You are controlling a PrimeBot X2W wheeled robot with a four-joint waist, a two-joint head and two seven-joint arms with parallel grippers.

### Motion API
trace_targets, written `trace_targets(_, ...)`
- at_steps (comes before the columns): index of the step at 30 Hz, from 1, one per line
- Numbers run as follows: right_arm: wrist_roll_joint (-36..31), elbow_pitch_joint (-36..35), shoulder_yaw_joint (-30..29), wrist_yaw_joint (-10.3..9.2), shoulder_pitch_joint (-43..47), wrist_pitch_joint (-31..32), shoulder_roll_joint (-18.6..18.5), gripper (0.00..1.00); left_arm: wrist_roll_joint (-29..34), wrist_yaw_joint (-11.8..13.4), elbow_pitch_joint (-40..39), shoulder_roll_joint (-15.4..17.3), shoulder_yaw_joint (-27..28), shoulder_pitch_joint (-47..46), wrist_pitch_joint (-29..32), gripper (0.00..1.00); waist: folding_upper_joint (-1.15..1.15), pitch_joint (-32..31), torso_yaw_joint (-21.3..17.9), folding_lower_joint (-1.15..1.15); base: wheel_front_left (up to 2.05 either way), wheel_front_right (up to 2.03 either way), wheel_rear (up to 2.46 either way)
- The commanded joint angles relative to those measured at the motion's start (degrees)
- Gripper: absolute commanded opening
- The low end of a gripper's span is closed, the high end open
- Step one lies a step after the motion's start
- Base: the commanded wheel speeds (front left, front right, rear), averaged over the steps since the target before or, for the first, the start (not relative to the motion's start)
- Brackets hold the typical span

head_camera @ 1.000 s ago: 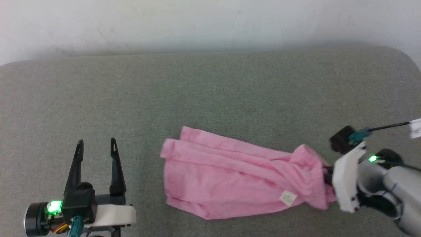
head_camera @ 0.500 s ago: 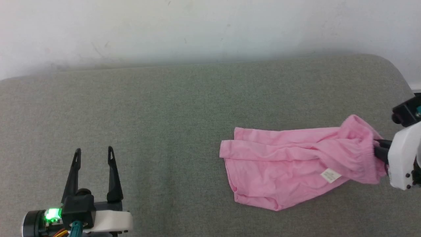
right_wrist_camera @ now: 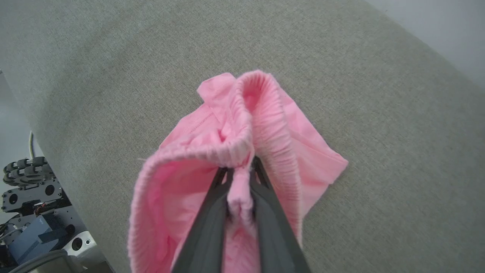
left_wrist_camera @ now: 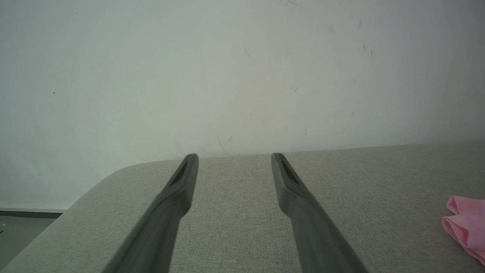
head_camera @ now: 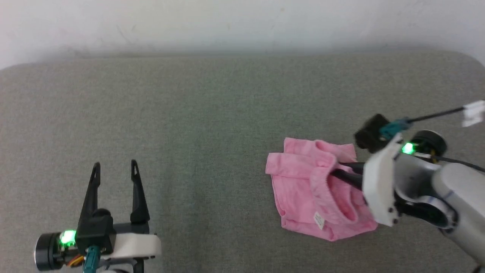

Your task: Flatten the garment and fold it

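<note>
Your right tool (right_wrist_camera: 240, 168) is clamped on a bunch of gathered waistband (right_wrist_camera: 265, 110), holding it raised so the garment (head_camera: 299, 189) doubles over itself at right centre of the head view, on the grey tabletop (head_camera: 212, 113). That is probably a hold for folding the waistband end over toward the legs. Your left tool (head_camera: 113, 168) waits lower left, fingers apart and empty. The leg ends stick out past the fold, and the white label (head_camera: 317, 220) is too small to read.
</note>
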Motion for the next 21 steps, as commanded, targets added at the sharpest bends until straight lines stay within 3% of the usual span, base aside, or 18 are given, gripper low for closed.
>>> trace_targets(1,-0.55,0.9,0.32,-0.11,-0.81,0.13,0.91,0.0,0.56,-0.35,0.17,-0.29,-0.03,-1.24,-0.28,1.0,0.0,1.91,1.55,0.0,0.0,0.0,0.0)
trace_targets(6,-3.86,11.3,5.19,-0.11,-3.75,0.79,7.21,0.0,0.87,-0.77,0.81,-1.09,-0.16,-3.52,-0.28,1.0,0.0,3.97,3.05,0.0,0.0,0.0,0.0)
trace_targets(13,-3.6,22.01,12.52,-0.11,-3.86,-1.92,11.22,0.0,1.22,-0.46,1.58,-1.48,0.19,-4.13,-0.28,1.0,0.0,4.0,2.96,0.0,0.0,0.0,0.0)
trace_targets(14,-3.19,22.41,13.05,-0.11,-4.02,-2.95,11.43,0.15,1.23,-0.34,1.63,-1.48,0.38,-3.88,-0.28,1.0,0.0,3.66,2.62,0.0,0.0,0.0,0.0)
trace_targets(15,-3.09,22.52,13.53,-0.11,-4.36,-4.17,11.35,0.42,1.2,-0.27,1.74,-1.46,0.56,-3.61,-0.28,1.0,0.0,3.27,2.31,0.0,0.0,0.0,0.0)
trace_targets(16,-3.22,22.32,13.95,-0.11,-4.81,-5.61,11.07,0.89,1.16,-0.26,1.91,-1.4,0.73,-3.35,-0.28,1.0,0.0,2.8,1.99,0.0,0.0,0.0,0.0)
trace_targets(17,-3.25,21.92,14.1,-0.11,-5.2,-7.27,10.67,1.0,1.1,-0.29,2.09,-1.33,0.93,-3.06,-0.28,1.0,0.0,2.28,1.64,0.0,0.0,0.0,0.0)
trace_targets(21,-2.8,18.48,13.03,-0.11,-6.1,-13.82,8.21,1.0,1.07,-0.29,2.37,-0.91,1.81,-1.9,-0.28,1.0,0.0,0.14,0.08,0.0,0.0,0.0,0.0)
